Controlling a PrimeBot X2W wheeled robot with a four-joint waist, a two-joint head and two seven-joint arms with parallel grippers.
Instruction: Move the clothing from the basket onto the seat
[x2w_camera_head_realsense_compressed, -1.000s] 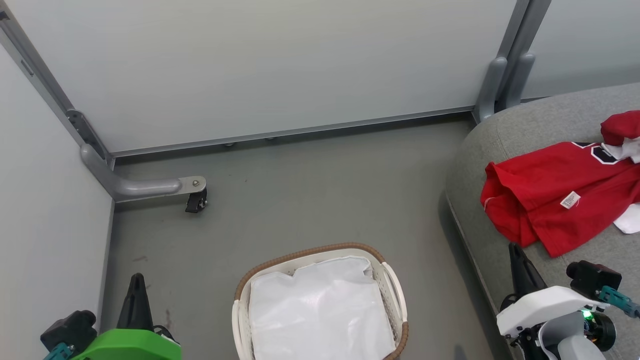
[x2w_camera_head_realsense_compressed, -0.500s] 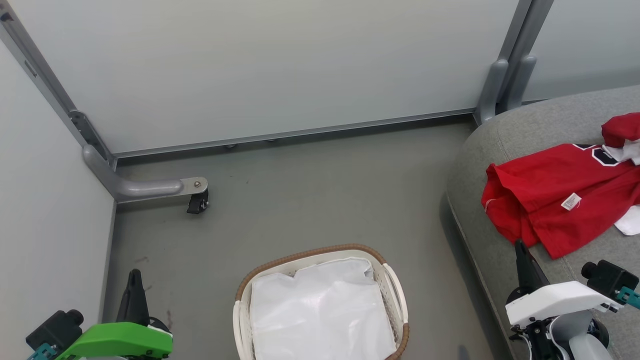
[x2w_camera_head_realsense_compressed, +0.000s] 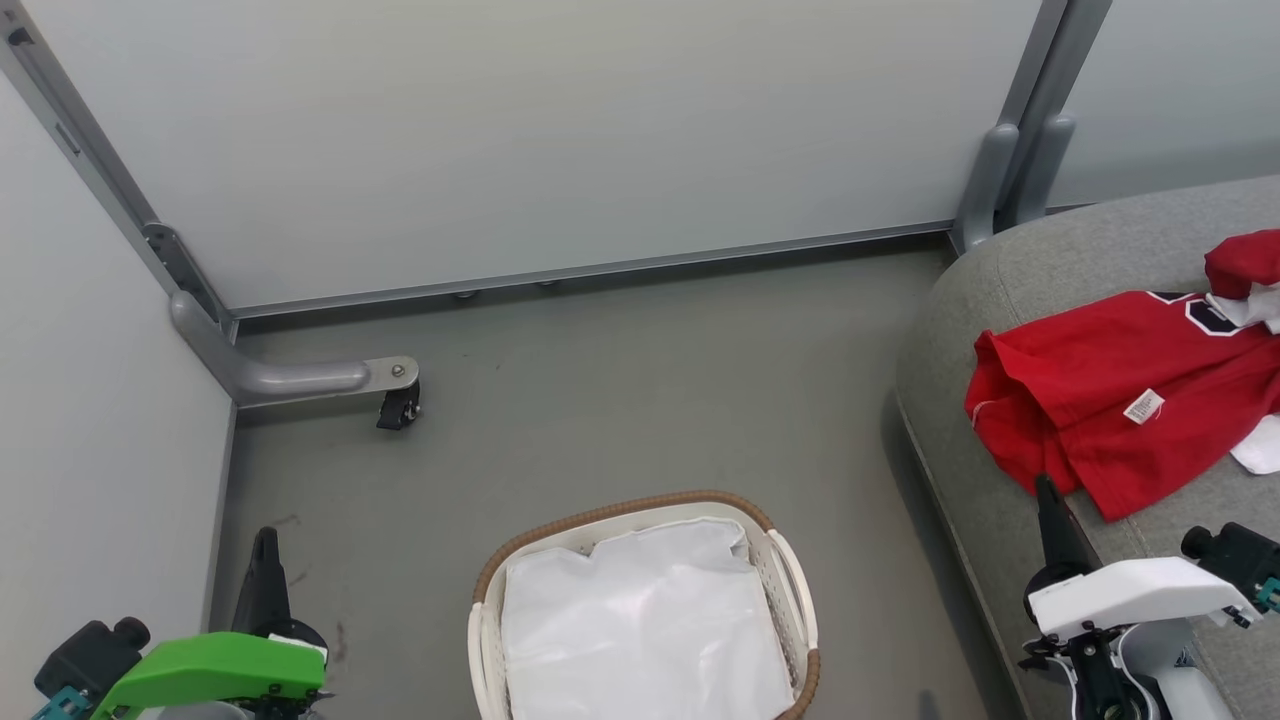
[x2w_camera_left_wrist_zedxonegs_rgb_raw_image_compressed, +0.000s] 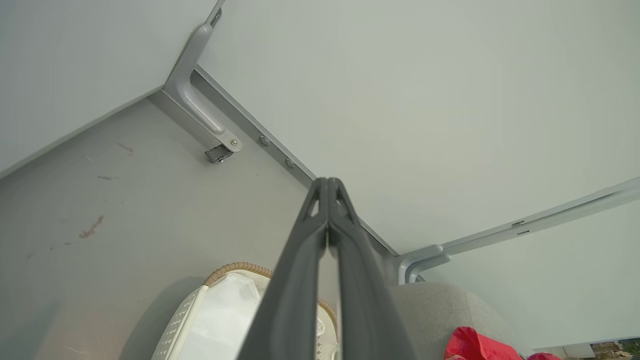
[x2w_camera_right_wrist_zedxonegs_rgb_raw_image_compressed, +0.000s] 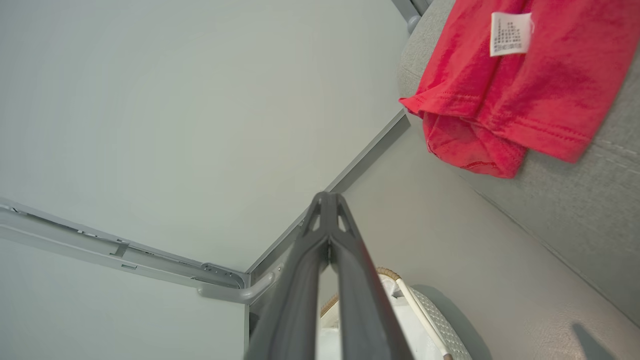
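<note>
Pale grey partition panels in grey metal frames enclose a dull grey-green floor. A curved metal foot with a small black caster juts from the left corner. Light is soft and even.

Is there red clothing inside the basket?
No, the basket holds a white sheet; the red clothing lies on the grey seat.

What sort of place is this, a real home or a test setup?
Probably a staged test bay, not a home: pale partition panels on metal feet with a caster, bare grey floor, plus a sofa seat and laundry basket.
</note>
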